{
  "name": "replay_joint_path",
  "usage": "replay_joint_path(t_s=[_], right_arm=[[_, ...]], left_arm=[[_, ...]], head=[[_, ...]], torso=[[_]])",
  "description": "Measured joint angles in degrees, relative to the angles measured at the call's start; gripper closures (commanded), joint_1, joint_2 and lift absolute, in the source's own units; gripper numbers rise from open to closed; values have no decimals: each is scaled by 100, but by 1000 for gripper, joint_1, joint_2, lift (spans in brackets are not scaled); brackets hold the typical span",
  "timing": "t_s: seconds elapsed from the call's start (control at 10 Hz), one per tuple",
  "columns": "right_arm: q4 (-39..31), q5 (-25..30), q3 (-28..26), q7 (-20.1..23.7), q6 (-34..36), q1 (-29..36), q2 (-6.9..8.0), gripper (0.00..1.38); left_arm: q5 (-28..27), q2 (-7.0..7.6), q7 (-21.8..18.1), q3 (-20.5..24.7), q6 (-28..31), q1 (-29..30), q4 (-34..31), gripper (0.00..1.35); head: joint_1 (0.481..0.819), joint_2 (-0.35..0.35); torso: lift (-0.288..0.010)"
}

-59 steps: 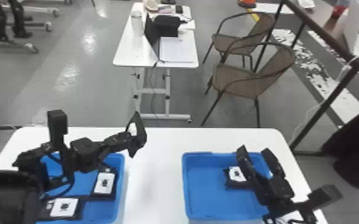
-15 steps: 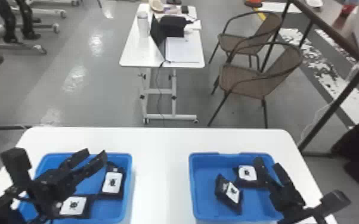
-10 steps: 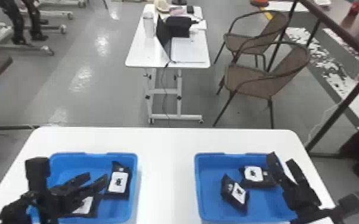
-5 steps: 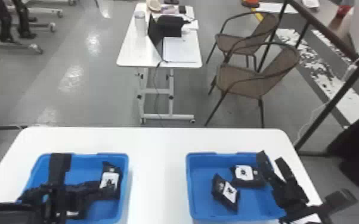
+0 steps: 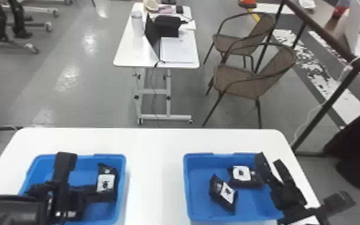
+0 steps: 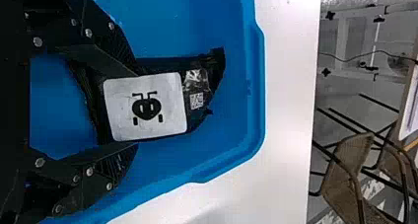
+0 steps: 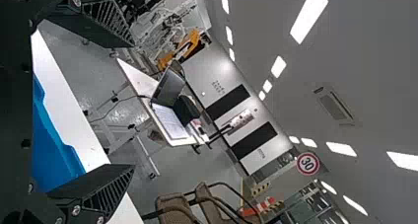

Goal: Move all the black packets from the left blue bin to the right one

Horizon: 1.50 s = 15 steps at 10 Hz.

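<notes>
Right wrist view: round, red-rimmed sign (image 7: pixel 308 164) reads "30", room behind. Left wrist view: white label (image 6: pixel 145 107) bearing black beetle-like figure, on black packet (image 6: pixel 216 62); small square code (image 6: pixel 196 100) on packet beside label.

Brightly lit | ceiling lights (image 7: pixel 309 15) overhead | glare on floor (image 5: pixel 68 74)

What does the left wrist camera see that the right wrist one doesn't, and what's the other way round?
Left wrist view: a black packet with a white label, within the left blue bin.

Right wrist view: ceiling lights, a round red-rimmed sign, and the right gripper with fingers spread beside part of the right blue bin.

In both: part of the white worktable and wicker chairs beyond it.
</notes>
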Motion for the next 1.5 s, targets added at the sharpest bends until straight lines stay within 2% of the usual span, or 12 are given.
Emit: replay_joint_path(t_s=[0.3, 0.4, 0.5, 0.6, 0.8, 0.9, 1.0, 1.1, 1.2, 1.3, 1.4, 1.5], right_arm=[[-2, -21, 0, 0, 0, 1, 0, 148], [-2, -34, 0, 0, 0, 8, 0, 148], [-2, -42, 0, 0, 0, 15, 0, 148], [-2, -53, 0, 0, 0, 23, 0, 148], [-2, -73, 1, 0, 0, 32, 0, 148], [2, -82, 6, 0, 0, 30, 0, 148], [2, -86, 8, 0, 0, 27, 0, 148], [1, -92, 9, 13, 0, 28, 0, 148], [-1, -94, 9, 27, 0, 30, 0, 148], [-1, -104, 9, 27, 0, 29, 0, 148], [-2, -116, 9, 31, 0, 30, 0, 148], [-5, -123, 9, 36, 0, 32, 0, 148]], left_arm=[[-23, 28, -13, -200, -59, -345, 561, 538], [-15, 26, -24, -245, -97, -419, 710, 800], [-22, 27, -29, -281, -115, -457, 776, 972], [-64, 33, -56, -300, -150, -469, 792, 984], [-316, 87, -258, -360, -191, -514, 801, 1141], [-507, 105, -394, -379, -84, -569, 801, 1001], [-574, 105, -439, -341, -43, -570, 801, 552], [-558, 90, -558, -258, -50, -526, 796, 199], [-542, 83, -718, -169, -87, -437, 664, 70], [-520, 84, -761, -36, -37, -260, 293, 71], [-508, 60, -738, 155, 114, -2, -304, -1], [-543, -16, -680, 380, 312, 286, -1025, -1]], head=[[695, -90], [695, -93], [695, -94], [695, -95], [695, -92], [695, -87], [695, -82], [695, -82], [695, -87], [695, -87], [695, -82], [695, -79]], torso=[[0], [0], [0], [0], [0], [0], [0], [0], [0], [0], [0], [0]])
